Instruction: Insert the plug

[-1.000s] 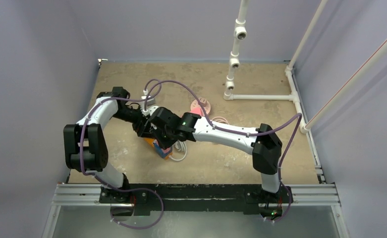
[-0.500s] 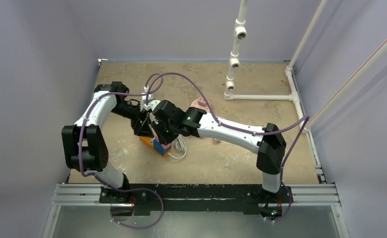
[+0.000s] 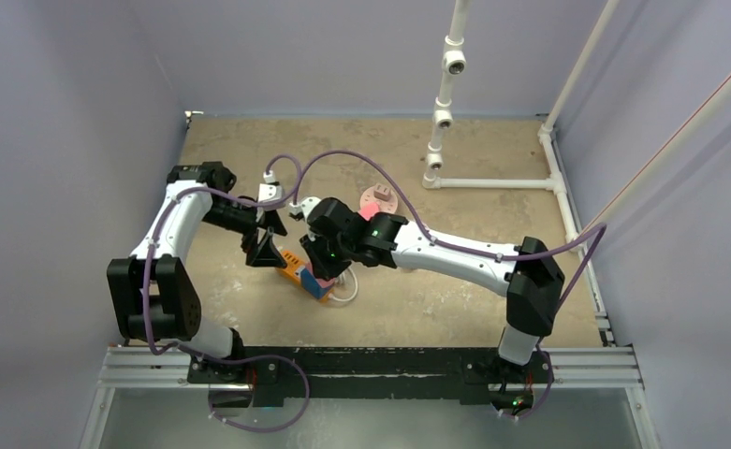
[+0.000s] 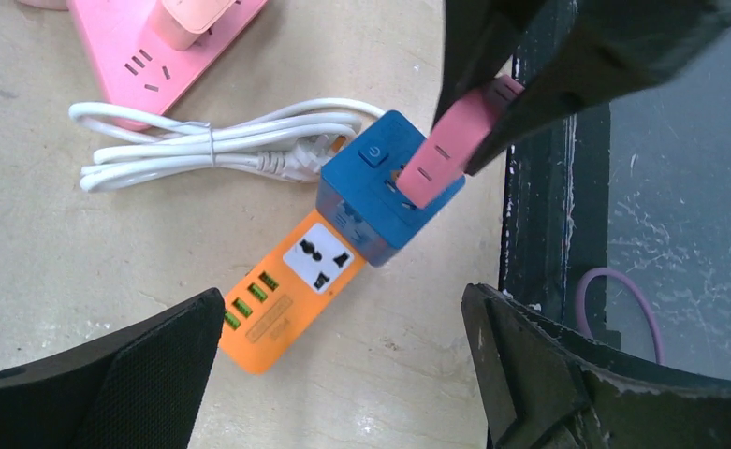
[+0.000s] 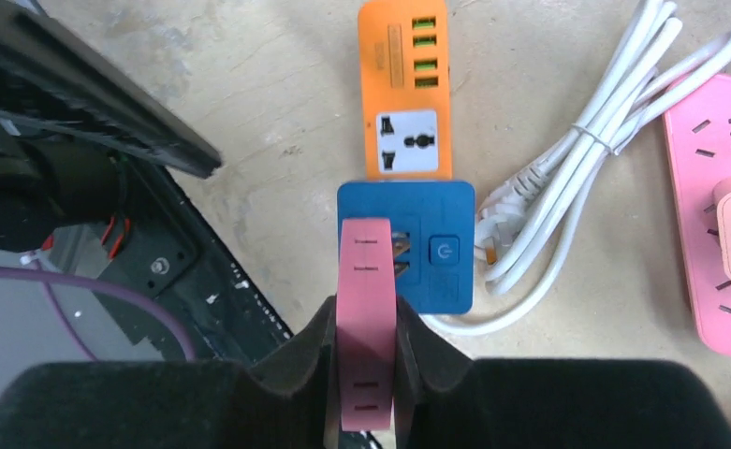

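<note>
pale lavender walls (image 3: 62,140), scuffed beige tabletop (image 3: 417,299)

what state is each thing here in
right gripper: shut on pink plug
pink plug: gripped, tip at the blue block's socket; seated or not, cannot tell
left gripper: open, empty
orange strip: lying flat, white socket empty
white cord: bundled and tied
pink strip: lying flat, adapter plugged in
</note>
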Motion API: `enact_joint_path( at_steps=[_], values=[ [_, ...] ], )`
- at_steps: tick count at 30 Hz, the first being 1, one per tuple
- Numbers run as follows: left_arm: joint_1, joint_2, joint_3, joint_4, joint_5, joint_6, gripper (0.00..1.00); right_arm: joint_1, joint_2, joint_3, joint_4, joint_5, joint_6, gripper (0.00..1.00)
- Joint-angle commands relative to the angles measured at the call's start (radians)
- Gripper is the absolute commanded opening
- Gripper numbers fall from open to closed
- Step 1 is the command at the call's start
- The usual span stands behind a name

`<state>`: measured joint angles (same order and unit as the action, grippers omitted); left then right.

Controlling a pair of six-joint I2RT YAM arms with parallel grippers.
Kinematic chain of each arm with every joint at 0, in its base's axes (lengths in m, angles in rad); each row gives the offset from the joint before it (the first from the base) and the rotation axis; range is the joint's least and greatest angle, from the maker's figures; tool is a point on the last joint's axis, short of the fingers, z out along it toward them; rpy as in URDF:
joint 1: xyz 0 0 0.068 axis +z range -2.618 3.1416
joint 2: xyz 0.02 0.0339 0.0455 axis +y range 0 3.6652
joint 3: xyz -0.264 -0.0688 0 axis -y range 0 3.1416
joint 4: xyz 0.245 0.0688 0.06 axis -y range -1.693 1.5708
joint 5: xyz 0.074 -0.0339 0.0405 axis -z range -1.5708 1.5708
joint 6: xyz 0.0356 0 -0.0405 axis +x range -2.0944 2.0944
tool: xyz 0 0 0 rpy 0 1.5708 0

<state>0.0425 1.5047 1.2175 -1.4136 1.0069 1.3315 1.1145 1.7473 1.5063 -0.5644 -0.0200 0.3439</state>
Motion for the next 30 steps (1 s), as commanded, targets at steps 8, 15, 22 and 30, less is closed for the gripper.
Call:
enact_joint_path(
  at_steps=[8,15,22,30],
  values=[
    [-0.029,-0.061,-0.029,-0.022,0.198,0.099,0.93,-0.001,-0.094,-0.090,0.157,-0.078,0.010,0.00],
    [-0.202,-0.083,-0.109,-0.022,0.248,0.178,0.96,-0.003,-0.146,-0.114,0.251,-0.184,-0.005,0.00],
    [-0.243,-0.055,-0.161,-0.022,0.126,0.295,0.89,-0.007,-0.163,-0.163,0.281,-0.211,-0.010,0.00],
    [-0.230,-0.088,-0.164,-0.021,0.123,0.295,0.99,-0.013,-0.202,-0.167,0.271,-0.213,-0.006,0.00]
  ],
)
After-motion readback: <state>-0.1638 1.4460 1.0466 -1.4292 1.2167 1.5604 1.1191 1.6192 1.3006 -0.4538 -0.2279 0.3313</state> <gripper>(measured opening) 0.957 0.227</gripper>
